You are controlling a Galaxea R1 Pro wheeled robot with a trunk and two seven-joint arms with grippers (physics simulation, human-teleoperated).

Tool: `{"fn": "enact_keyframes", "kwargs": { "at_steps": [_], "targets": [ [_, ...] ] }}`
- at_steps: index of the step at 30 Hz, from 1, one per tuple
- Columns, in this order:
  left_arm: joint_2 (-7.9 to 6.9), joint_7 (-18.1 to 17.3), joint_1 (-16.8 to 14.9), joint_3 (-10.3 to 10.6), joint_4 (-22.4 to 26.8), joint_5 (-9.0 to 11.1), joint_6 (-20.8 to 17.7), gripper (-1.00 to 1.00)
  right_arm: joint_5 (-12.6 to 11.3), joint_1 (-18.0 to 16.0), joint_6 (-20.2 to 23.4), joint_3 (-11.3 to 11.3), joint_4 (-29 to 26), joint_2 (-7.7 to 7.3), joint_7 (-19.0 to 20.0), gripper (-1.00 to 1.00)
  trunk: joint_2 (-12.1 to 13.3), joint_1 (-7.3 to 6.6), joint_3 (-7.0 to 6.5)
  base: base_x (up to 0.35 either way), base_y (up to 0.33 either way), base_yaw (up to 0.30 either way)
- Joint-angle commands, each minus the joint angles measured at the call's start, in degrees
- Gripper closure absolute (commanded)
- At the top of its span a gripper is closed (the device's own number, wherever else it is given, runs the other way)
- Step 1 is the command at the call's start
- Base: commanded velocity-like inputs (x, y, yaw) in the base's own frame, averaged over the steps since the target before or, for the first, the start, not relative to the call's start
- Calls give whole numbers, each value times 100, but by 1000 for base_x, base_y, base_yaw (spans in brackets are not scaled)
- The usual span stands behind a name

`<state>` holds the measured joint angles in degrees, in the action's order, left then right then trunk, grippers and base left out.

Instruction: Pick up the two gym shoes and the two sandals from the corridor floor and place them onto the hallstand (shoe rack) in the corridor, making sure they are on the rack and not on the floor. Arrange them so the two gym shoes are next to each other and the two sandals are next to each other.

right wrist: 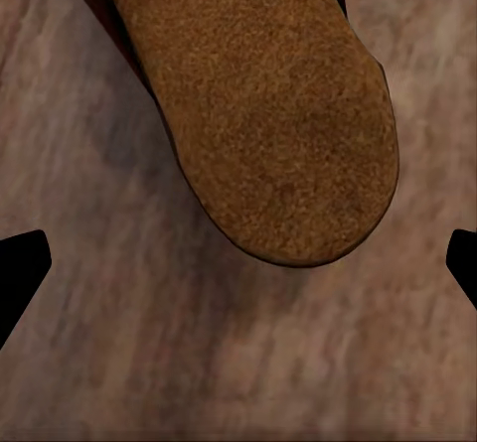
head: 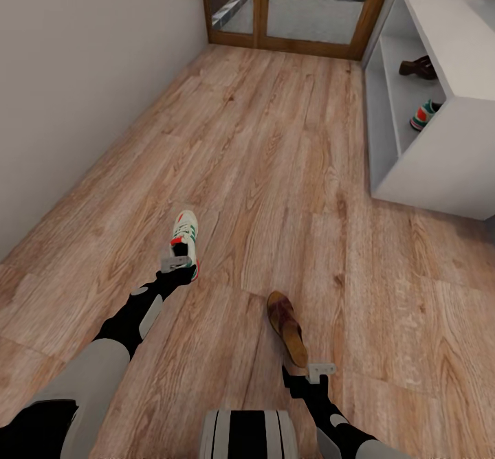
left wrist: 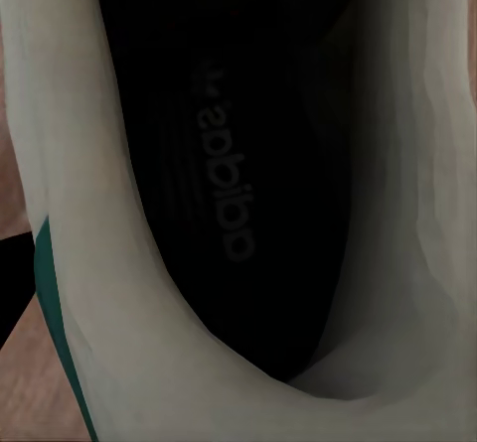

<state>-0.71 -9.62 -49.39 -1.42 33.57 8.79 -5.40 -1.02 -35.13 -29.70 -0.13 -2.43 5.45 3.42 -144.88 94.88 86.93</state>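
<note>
Brown suede footbed: the floor sandal (head: 287,326) is lying nearest the robot on the wood-plank corridor floor (head: 275,170), its rounded heel end sitting between the two spread fingertips in the right wrist view (right wrist: 268,114).
Right gripper (head: 320,372): it is hovering just behind the sandal's heel with its jaws standing wide and nothing between them; judging by the line-up, it is being set to come down over the heel, the narrowest place to take a flat shoe.
Sandal axis: its long axis is running away from the robot and slightly leftward, heel towards the robot, toe towards the door.
Cream sneaker: the floor gym shoe (head: 185,242) is sitting a little farther off, to the left, well apart from the sandal.
Left gripper (head: 174,262): it is pressing in at the sneaker's heel collar, the wrist camera looking straight into the dark insole (left wrist: 229,164); whether the fingers are closed on the collar cannot be told.
Sneaker axis: toe is pointing away towards the glass door (head: 295,2), heel towards the robot.
Hallstand (head: 440,163): it is standing far right, already carrying one sandal (head: 418,67) deeper in and one gym shoe (head: 425,115) nearer, both on its shelf.
Judgement: half the task appears done.
</note>
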Motion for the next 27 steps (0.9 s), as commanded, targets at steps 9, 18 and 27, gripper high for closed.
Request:
{"fn": "enact_keyframes", "kwargs": {
  "at_steps": [9, 18, 27],
  "targets": [
    [1, -31, 0, -16, 9, 61, -49, 100, -12, -3, -18, -5, 6, 0, 23, -100, -1, -1, 23, 0, 0, 0],
    [1, -30, 0, -16, 8, 61, -50, 100, -12, -3, -18, -5, 6, 0, 24, -100, -1, -1, 24, 42, -11, 0],
    [1, -30, 0, -16, 9, 61, -49, 100, -12, -3, -18, -5, 6, 0, 27, -100, -1, -1, 24, 7, -3, 0]
  ]
}}
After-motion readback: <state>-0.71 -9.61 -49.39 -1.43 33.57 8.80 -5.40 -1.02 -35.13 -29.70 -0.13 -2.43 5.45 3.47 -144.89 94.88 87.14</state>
